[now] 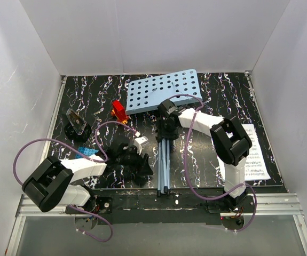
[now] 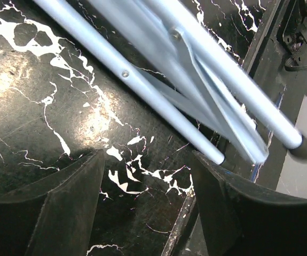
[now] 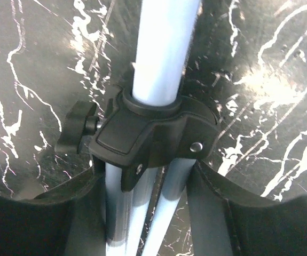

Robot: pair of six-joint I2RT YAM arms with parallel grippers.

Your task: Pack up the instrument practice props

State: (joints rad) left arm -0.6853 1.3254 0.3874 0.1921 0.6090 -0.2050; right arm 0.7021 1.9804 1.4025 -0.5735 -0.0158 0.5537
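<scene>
The light-blue music stand lies flat on the black marbled table, with its perforated desk plate (image 1: 164,89) at the back and its folded legs (image 1: 163,168) pointing toward me. My right gripper (image 1: 166,127) sits just below the black collar (image 3: 153,133). Its jaws (image 3: 145,176) press the folded legs (image 3: 142,213) from both sides. My left gripper (image 1: 141,166) hovers left of the leg ends. It is open (image 2: 147,160) with only table between its fingers, and the legs (image 2: 196,80) cross ahead of it. A white sheet-music page (image 1: 254,152) lies at the right.
A red object (image 1: 119,111) lies left of the desk plate. Further left stands a black round base holding a small plate (image 1: 77,127). A blue piece (image 1: 87,153) shows beside my left arm. The table's metal front rail (image 1: 196,205) runs just past the leg ends.
</scene>
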